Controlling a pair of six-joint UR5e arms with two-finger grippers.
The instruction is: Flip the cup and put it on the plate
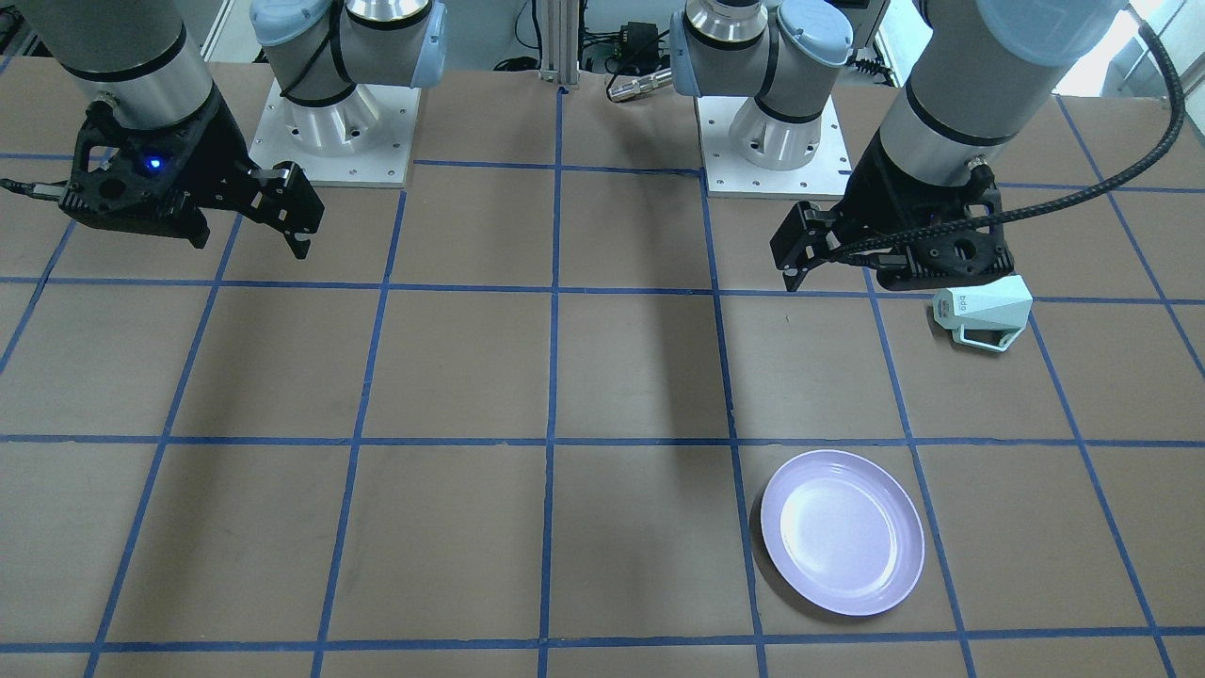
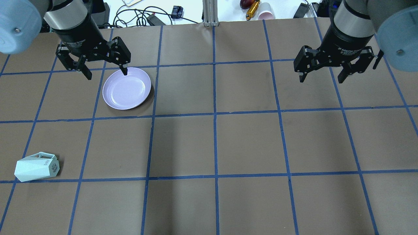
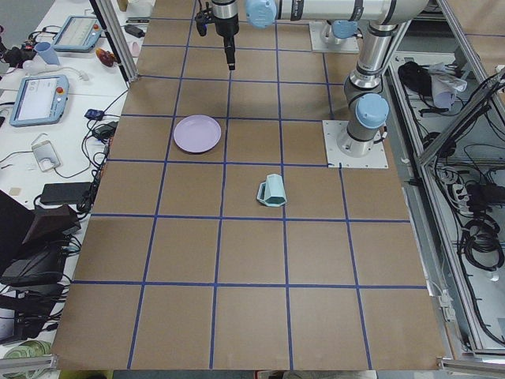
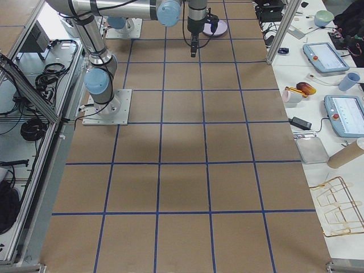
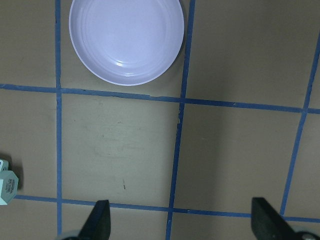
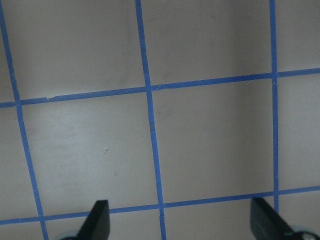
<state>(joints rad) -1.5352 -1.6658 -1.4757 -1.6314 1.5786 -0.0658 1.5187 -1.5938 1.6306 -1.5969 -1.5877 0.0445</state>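
The pale mint cup (image 2: 36,167) lies on its side near the table's left edge, handle toward the far side; it also shows in the front view (image 1: 984,311) and at the left wrist view's edge (image 5: 6,182). The lavender plate (image 2: 126,88) lies flat and empty, about two grid squares from the cup; it also shows in the front view (image 1: 842,531) and the left wrist view (image 5: 126,40). My left gripper (image 2: 106,75) hangs open and empty high by the plate's near edge. My right gripper (image 2: 321,80) hangs open and empty over the far right.
The brown table (image 2: 215,147) is marked with blue tape lines. Both arm bases (image 1: 339,132) stand at the robot's side. Cables and small items (image 2: 258,9) lie past the far edge, and teach pendants (image 4: 341,114) sit on a side bench.
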